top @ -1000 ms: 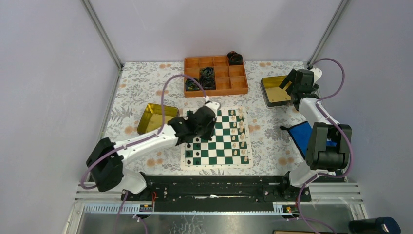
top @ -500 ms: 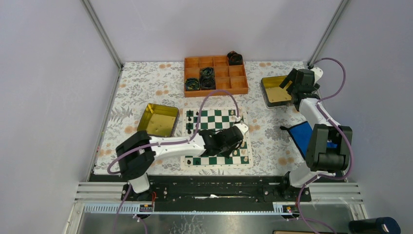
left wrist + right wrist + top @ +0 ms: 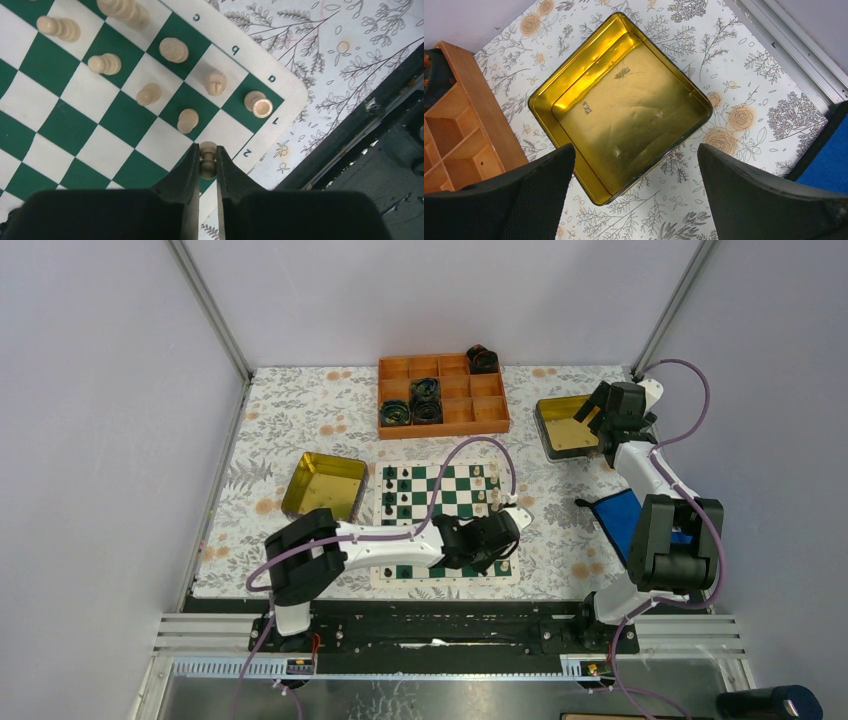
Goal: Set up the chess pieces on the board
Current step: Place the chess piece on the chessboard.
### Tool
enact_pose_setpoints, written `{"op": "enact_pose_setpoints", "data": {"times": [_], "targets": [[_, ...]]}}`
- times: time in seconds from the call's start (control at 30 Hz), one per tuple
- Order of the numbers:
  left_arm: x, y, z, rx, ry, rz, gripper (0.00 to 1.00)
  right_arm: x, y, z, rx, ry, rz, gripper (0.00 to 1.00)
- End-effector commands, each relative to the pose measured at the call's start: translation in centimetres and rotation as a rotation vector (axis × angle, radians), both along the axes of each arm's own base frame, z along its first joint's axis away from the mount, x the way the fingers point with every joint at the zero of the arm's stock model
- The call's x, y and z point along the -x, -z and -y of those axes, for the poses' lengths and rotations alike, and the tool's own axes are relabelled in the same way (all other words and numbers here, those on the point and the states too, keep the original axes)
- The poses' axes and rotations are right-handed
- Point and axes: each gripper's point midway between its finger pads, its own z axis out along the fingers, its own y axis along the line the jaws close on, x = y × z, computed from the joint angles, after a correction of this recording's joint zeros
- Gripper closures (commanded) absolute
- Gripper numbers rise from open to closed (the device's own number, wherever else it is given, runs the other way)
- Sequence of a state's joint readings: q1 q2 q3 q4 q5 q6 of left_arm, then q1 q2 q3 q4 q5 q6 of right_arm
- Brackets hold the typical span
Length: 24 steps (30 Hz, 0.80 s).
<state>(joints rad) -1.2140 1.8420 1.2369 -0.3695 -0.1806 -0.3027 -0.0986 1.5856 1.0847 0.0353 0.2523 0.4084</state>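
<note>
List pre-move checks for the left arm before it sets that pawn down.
1. Grip: left jaws shut on the cream pawn: ok.
2. Target: square a2, in front of the rook, is bare: ok.
3. Neighbours: b2 pawn and rook stand apart from the jaws: ok.
4. Pawn centred over a2: cannot tell.
5. Pawn height above the board: cannot tell.
6. Other arm: right jaws open over the gold tin, away from the board: ok.

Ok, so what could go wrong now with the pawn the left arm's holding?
1. The left pincer grips the cream pawn close beside a neighbouring pawn; opening or lifting away might knock that one over.
2. The spot is at the board edge near its corner, so a tipped pawn could roll onto the tablecloth.
</note>
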Motion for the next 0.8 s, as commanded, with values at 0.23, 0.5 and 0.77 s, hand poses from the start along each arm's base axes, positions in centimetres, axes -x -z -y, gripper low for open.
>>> {"op": "enact_pose_setpoints", "data": {"times": [0.23, 0.5, 0.77], "targets": [[0.4, 0.5, 2.5, 0.0, 0.045, 0.012, 0.99, -1.0, -2.7, 0.6, 0.016, 0.023, 0.075, 0.0], [0.4, 1.6, 2.0, -0.039, 0.029, 0.007, 0.98, -1.0, -2.4, 0.6, 0.011, 0.021, 0.072, 0.0], [0.5, 2.2, 1.7, -0.059, 0.019, 0.001, 0.97, -1.0, -2.3, 0.5, 0.006, 0.018, 0.073, 0.0]]}}
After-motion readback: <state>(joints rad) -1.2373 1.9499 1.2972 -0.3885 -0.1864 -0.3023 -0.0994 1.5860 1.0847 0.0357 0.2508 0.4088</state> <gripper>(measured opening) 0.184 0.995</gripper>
